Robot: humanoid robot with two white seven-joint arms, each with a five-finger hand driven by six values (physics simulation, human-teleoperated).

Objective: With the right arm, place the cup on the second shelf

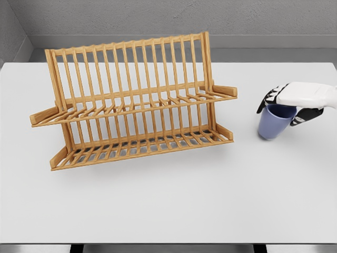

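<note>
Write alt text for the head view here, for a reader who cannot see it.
The robot's right hand, reaching in from the right edge, grips a blue cup from above at the right of a white table. A two-tier wooden dish rack stands apart to the cup's left, both shelves bare. The left arm is out of view.

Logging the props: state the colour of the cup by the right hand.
The cup is a plain periwinkle blue, no pattern; the head view shows it best.

White table (pixel 158 211) before a grey wall (pixel 158 18)
</note>
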